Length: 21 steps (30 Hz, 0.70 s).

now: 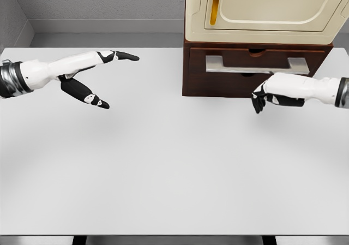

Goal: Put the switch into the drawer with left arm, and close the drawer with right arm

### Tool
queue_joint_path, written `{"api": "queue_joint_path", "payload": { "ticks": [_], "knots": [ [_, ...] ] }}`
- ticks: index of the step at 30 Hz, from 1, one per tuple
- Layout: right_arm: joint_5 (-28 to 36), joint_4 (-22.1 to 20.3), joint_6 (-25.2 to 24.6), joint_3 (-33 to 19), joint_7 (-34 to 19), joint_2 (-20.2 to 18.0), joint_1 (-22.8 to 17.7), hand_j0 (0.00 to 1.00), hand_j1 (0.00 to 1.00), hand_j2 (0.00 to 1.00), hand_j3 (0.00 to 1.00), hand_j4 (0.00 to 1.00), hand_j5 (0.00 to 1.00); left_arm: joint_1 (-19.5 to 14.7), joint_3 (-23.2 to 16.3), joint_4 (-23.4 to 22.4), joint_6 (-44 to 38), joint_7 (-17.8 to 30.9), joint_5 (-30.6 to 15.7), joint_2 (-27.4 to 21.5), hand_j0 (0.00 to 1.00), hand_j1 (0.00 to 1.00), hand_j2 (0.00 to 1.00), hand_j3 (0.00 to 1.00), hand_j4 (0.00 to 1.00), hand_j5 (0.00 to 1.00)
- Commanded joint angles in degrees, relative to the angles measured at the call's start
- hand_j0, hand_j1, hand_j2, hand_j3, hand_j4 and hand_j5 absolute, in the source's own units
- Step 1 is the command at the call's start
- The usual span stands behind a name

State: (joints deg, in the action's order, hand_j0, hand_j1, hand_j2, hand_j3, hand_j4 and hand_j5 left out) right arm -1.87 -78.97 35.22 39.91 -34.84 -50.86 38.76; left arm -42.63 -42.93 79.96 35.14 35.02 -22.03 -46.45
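A dark brown drawer unit [193, 84] stands at the back of the white table, right of centre. Its drawer front [322, 65] carries a wide silver handle [256, 65] and looks pushed in. No switch shows anywhere in the head view. My left hand [119, 81] hovers over the table's left side, open, fingers stretched toward the right and thumb spread below, holding nothing. My right hand [258, 102] hangs just in front of the drawer, below the handle, with its fingers curled downward and nothing in them.
A cream appliance [262, 10] with a rounded door and an amber strip sits on top of the drawer unit. The white table [163, 168] runs to a front edge near the bottom of the picture. Grey walls stand behind it.
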Motion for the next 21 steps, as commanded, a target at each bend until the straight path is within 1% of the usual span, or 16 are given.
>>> {"api": "queue_joint_path", "payload": {
  "ticks": [1, 6, 8, 10, 12, 14, 16, 17, 18, 19, 20, 21],
  "knots": [
    [0.5, 1.3, -0.2, 0.2, -0.2, 0.9, 0.1, 0.26, 0.26, 0.26, 0.26, 0.26, 0.26, 0.0, 0.0, 0.0, -0.1, 0.0, -0.5, 0.0, 1.00, 1.00, 1.00, 1.00, 1.00, 1.00],
    [0.5, 3.0, -0.2, 0.3, -0.2, 1.1, 0.9, 0.26, 0.26, 0.26, 0.26, 0.26, 0.26, 0.0, 0.0, -0.1, -0.1, 0.0, -0.5, 0.0, 1.00, 1.00, 1.00, 1.00, 1.00, 1.00],
    [0.5, 2.6, -0.2, 0.6, -0.2, 1.2, 0.7, 0.26, 0.26, 0.26, 0.26, 0.26, 0.26, 0.0, 0.0, -0.1, -0.1, 0.0, -0.5, 0.0, 1.00, 1.00, 1.00, 1.00, 1.00, 1.00],
    [-0.1, 1.5, -0.2, 2.4, -0.2, 0.8, 0.7, 0.27, 0.27, 0.27, 0.27, 0.27, 0.27, 0.0, 0.0, -0.1, -0.1, 0.0, -0.5, 0.0, 1.00, 1.00, 1.00, 1.00, 1.00, 1.00],
    [-0.1, -0.1, -0.2, 2.6, -0.2, 0.5, 0.5, 0.27, 0.27, 0.27, 0.27, 0.27, 0.27, -0.1, 0.1, 0.0, -0.1, 0.0, -0.6, 0.0, 1.00, 1.00, 1.00, 1.00, 1.00, 1.00],
    [-0.1, -2.9, -0.2, 3.2, -0.2, -0.6, 0.4, 0.27, 0.27, 0.27, 0.27, 0.27, 0.27, -0.2, 0.2, 0.0, -0.1, 0.0, -0.6, -0.1, 1.00, 1.00, 1.00, 1.00, 1.00, 1.00],
    [-0.2, -3.7, -0.2, 4.0, -0.2, -0.9, 0.4, 0.28, 0.28, 0.28, 0.28, 0.28, 0.28, -0.2, 0.2, 0.0, -0.1, 0.0, -0.6, -1.0, 1.00, 1.00, 1.00, 1.00, 1.00, 1.00],
    [-0.2, -4.0, -0.2, 4.1, -0.2, -1.4, 0.3, 0.29, 0.29, 0.29, 0.29, 0.29, 0.29, -0.2, 0.2, 0.0, -0.1, 0.0, -0.6, -1.0, 1.00, 1.00, 1.00, 1.00, 1.00, 1.00],
    [-0.1, -4.9, -0.2, 4.0, -0.2, -3.0, -0.1, 0.29, 0.29, 0.29, 0.29, 0.29, 0.29, -0.3, 0.2, 0.0, -0.1, 0.0, -0.6, -1.0, 1.00, 1.00, 1.00, 1.00, 1.00, 1.00],
    [-0.1, -5.3, -0.2, 4.0, -0.2, -4.5, -0.7, 0.32, 0.32, 0.32, 0.32, 0.32, 0.32, -0.3, 0.2, 0.0, -0.1, 0.0, -0.7, -1.0, 1.00, 1.00, 1.00, 1.00, 1.00, 1.00],
    [-0.1, -5.8, -0.2, 4.0, -0.2, -5.9, -1.1, 0.45, 0.45, 0.45, 0.45, 0.45, 0.45, -0.2, 0.2, 0.0, -0.1, 0.0, -0.7, -1.0, 1.00, 1.00, 1.00, 1.00, 1.00, 1.00],
    [-0.1, -6.9, -0.2, 4.0, -0.2, -7.1, -1.4, 0.72, 0.72, 0.72, 0.72, 0.72, 0.72, -0.2, 0.2, 0.0, -0.1, 0.0, -0.7, -1.4, 1.00, 1.00, 1.00, 1.00, 1.00, 1.00]
  ]
}}
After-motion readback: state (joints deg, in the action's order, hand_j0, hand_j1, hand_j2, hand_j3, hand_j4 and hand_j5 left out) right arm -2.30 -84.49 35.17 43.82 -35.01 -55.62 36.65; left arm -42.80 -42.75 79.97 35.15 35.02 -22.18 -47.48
